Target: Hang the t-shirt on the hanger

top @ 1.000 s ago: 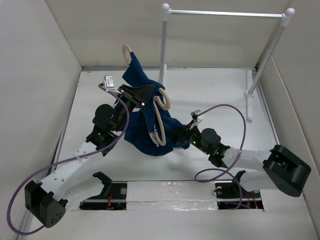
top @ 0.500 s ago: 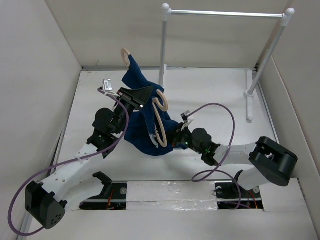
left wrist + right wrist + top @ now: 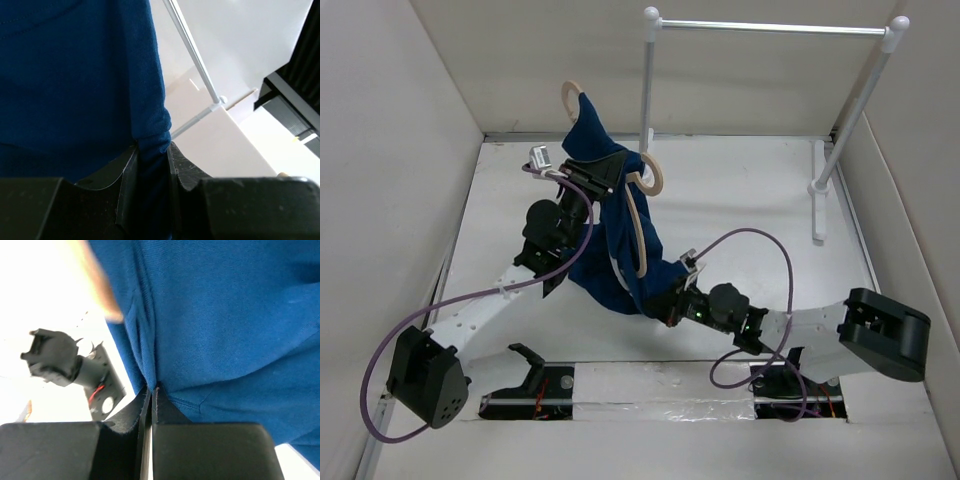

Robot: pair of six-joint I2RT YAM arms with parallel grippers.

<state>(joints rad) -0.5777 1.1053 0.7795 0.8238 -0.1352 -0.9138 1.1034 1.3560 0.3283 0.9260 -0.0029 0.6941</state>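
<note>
The navy t-shirt (image 3: 620,250) hangs draped over the pale beige hanger (image 3: 638,225), whose hook (image 3: 569,95) pokes out at the top. High on the garment, my left gripper (image 3: 608,176) is shut on a bunched fold of t-shirt cloth (image 3: 100,75), which fills the gap between its fingers (image 3: 152,152). My right gripper (image 3: 667,303) sits low at the shirt's bottom edge, jaws pressed together on a pinch of blue fabric (image 3: 225,315) at its fingertips (image 3: 151,390). The chest print is hidden. A blurred beige piece of the hanger (image 3: 100,285) shows in the right wrist view.
A rack with white posts (image 3: 647,85) and a silver bar (image 3: 770,27) stands at the back right, its base (image 3: 819,190) on the white table. White walls enclose the table on the left and back. Purple cables loop from both arms.
My right gripper moved down and left to the shirt's lower edge and shut on the cloth. The left arm shifted the shirt and hanger slightly back and upright.
</note>
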